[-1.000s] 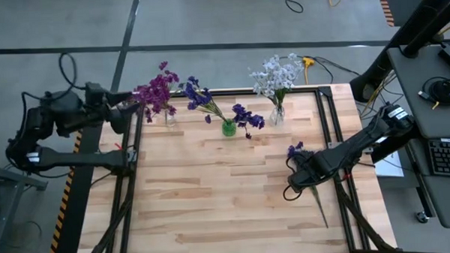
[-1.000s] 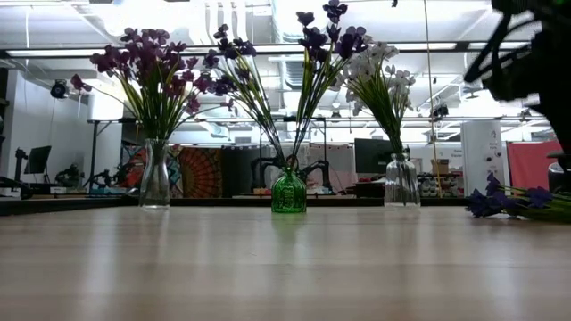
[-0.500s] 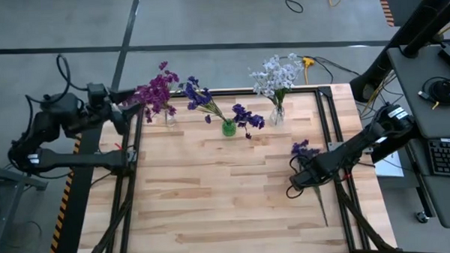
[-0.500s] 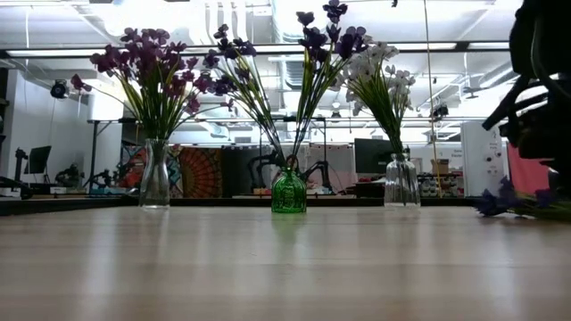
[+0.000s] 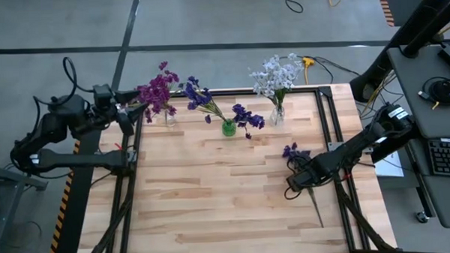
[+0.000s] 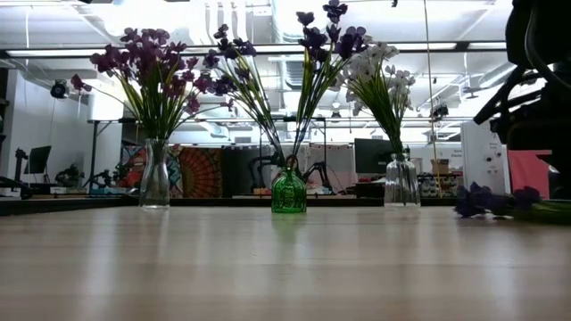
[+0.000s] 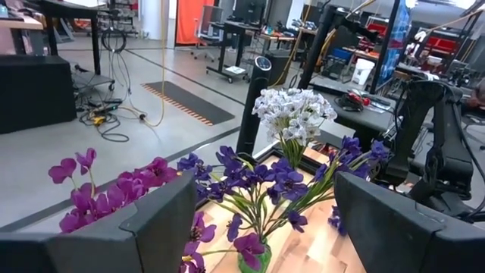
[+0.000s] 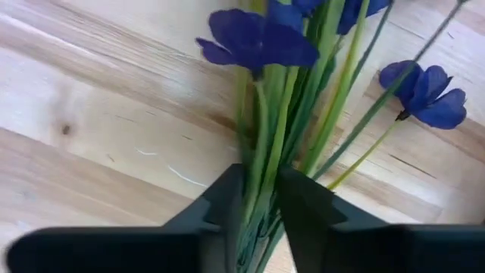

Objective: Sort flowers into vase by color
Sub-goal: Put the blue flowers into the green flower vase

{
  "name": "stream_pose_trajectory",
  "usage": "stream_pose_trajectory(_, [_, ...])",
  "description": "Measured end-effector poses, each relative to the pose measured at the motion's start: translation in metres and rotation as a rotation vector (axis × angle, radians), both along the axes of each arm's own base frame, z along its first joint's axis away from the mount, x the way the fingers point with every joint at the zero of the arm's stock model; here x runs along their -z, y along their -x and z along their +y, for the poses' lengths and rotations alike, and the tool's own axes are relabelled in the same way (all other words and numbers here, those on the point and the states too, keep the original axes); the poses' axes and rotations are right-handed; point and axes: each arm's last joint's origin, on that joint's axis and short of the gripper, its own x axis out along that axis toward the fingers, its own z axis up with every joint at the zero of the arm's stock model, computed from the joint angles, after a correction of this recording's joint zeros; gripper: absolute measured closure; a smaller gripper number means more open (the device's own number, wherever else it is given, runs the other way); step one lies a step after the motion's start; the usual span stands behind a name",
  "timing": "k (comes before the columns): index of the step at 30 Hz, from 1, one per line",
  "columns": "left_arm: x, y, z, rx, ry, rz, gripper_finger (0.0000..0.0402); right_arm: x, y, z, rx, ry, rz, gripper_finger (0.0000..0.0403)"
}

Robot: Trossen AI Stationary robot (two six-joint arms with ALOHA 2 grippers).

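A dark blue-violet flower sprig lies on the table at the right, blossoms toward the far edge and bare stem end toward the near edge. My right gripper is shut on its green stems. At the far edge stand three vases: a clear one with magenta flowers, a green one with blue-violet flowers, and a clear one with white flowers. My left gripper waits open just off the table's far left corner, beside the magenta flowers. My right gripper pinches the sprig's bundle of green stems between its two fingers, a little below the blossoms. The fingers point almost straight down. The sprig lies along the tabletop, its blossoms and stem end resting on the wood.
The black frame rail runs close behind my right arm along the table's right side. The light wooden tabletop stretches from the vases to the near edge. A desk with a keyboard stands beyond the right edge.
My right gripper has come down onto the sprig and shut on its stems. The sprig has slid slightly toward the table's left edge, still lying on the wood.
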Motion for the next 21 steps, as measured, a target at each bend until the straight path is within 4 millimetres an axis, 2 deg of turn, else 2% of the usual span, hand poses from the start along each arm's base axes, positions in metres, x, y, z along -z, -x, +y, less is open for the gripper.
stream_pose_trajectory(6, [0.0,0.002,0.0,0.002,-0.012,0.0,0.0108,-0.003,-0.003,0.001,-0.045,-0.002,-0.011,0.0382])
stream_pose_trajectory(11, [-0.001,0.003,0.0,0.001,-0.013,-0.003,0.0108,-0.015,-0.012,0.006,-0.08,-0.018,-0.047,0.0389])
stream_pose_trajectory(17, [0.0,0.003,0.0,0.001,-0.011,0.008,0.0108,-0.055,-0.039,0.021,-0.236,0.017,-0.24,0.0389])
stream_pose_trajectory(21, [0.001,0.003,0.0,0.0,-0.01,0.011,0.0108,-0.088,-0.061,0.035,-0.369,0.145,-0.49,0.039])
